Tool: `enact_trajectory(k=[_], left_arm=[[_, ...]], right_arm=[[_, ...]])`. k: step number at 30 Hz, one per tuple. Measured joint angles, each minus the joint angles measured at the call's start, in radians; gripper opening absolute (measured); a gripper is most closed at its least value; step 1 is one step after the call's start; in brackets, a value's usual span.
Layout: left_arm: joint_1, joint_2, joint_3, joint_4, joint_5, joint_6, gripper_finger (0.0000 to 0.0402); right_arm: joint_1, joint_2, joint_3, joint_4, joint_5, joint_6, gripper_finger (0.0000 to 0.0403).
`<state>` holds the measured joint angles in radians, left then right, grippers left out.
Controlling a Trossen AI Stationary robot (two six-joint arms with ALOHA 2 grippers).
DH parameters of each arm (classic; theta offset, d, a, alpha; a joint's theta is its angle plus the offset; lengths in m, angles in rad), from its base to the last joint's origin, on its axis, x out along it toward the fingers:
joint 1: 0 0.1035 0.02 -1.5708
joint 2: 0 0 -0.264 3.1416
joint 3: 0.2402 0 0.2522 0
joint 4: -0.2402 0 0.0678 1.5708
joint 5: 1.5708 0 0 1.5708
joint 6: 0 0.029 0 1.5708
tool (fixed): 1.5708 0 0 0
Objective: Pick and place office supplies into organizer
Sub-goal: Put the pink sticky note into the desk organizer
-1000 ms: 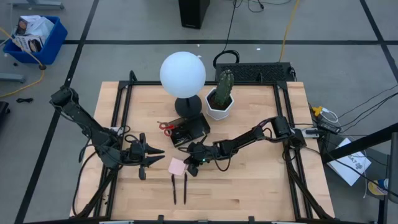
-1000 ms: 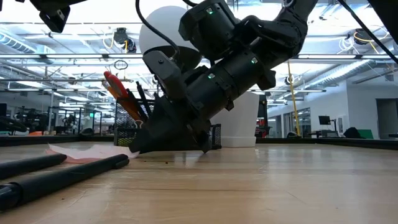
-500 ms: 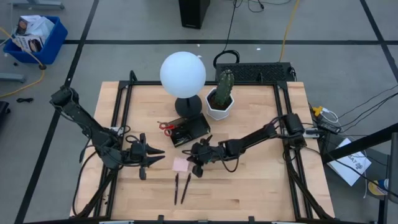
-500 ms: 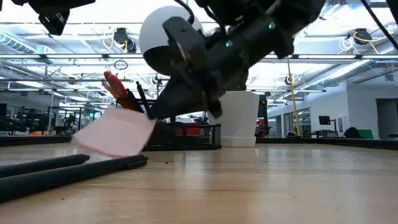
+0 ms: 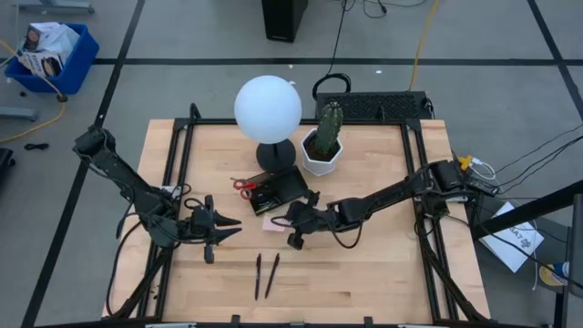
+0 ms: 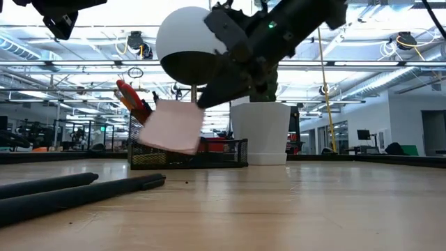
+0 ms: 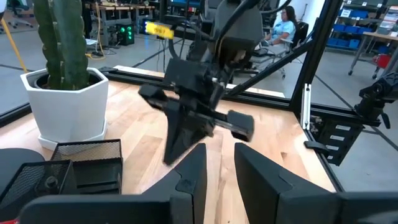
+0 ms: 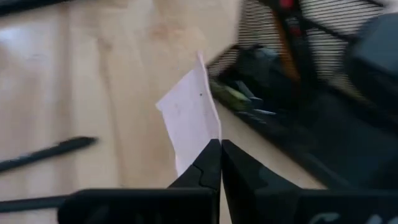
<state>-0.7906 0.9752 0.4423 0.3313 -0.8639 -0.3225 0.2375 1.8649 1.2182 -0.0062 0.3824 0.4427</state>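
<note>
My right gripper (image 5: pixel 282 221) is shut on the pink sticky-note pad (image 5: pixel 271 221), just near of the black mesh organizer (image 5: pixel 279 190). In the low view the pad (image 6: pixel 171 125) hangs in the air in front of the organizer (image 6: pixel 209 152). Red-handled scissors (image 5: pixel 242 185) and orange pencils (image 6: pixel 136 108) stick up out of the organizer. Two slim black pens (image 5: pixel 265 275) lie flat on the table nearer the front. My left gripper (image 5: pixel 228 232) waits open to the pad's left, above the table. My right gripper pinches the pad at one corner (image 8: pixel 210 138) between its two fingertips (image 8: pixel 208 163). The fingers come from the table's right, slanting down. The pad is lifted clear of the table and hangs tilted off the fingertips (image 6: pixel 202 97).
The lamp's round black base (image 5: pixel 274 155) with its white globe (image 5: pixel 268 107) and the white hexagonal cactus pot (image 5: pixel 322 151) stand just behind the organizer. Bare wood lies to the near and right of the pens. A person sits in the room beyond the table (image 7: pixel 287 25).
My right gripper, shut on the pad, has risen and moved toward the far edge, toward the organizer. The pad has gone from lying on the table to lifted clear and tilted in front of the organizer.
</note>
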Motion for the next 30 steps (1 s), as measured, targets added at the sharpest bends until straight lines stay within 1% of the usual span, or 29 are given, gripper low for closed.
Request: enact_trajectory(k=[7, 9, 13, 16, 19, 21, 24, 27, 30], left_arm=[[0.0, 0.0, 0.0, -0.011, 0.0, -0.001, 0.0088], [0.003, 0.0, 0.0, -0.014, 0.0, -0.001, 0.0088], [0.012, 0.0, 0.0, -0.016, 0.0, -0.016, 0.0088], [0.018, 0.008, 0.0, -0.017, 0.0, -0.029, 0.0088], [0.023, 0.023, 0.0, -0.016, 0.0, -0.042, 0.0088], [0.028, 0.038, 0.0, -0.015, 0.0, -0.051, 0.0088], [0.033, 0.054, 0.0, -0.014, 0.0, -0.053, 0.0088], [0.035, 0.064, 0.0, -0.012, 0.001, -0.053, 0.0088], [0.035, 0.066, 0.0, -0.007, 0.001, -0.054, 0.0088]], right_arm=[[0.0, -0.114, 0.002, -0.196, 0.186, -0.022, 0.0], [-0.012, -0.138, 0.002, -0.231, 0.195, -0.079, 0.0], [-0.053, -0.172, 0.002, -0.229, 0.192, -0.208, 0.0], [-0.093, -0.171, 0.002, -0.247, 0.157, -0.341, 0.0], [-0.14, -0.157, 0.002, -0.282, 0.125, -0.39, 0.0], [-0.17, -0.156, 0.001, -0.307, 0.085, -0.444, 0.0], [-0.203, -0.146, -0.005, -0.276, 0.035, -0.544, 0.0], [-0.218, -0.144, -0.02, -0.253, 0.014, -0.622, 0.0], [-0.235, -0.145, -0.029, -0.229, -0.051, -0.669, 0.0]])
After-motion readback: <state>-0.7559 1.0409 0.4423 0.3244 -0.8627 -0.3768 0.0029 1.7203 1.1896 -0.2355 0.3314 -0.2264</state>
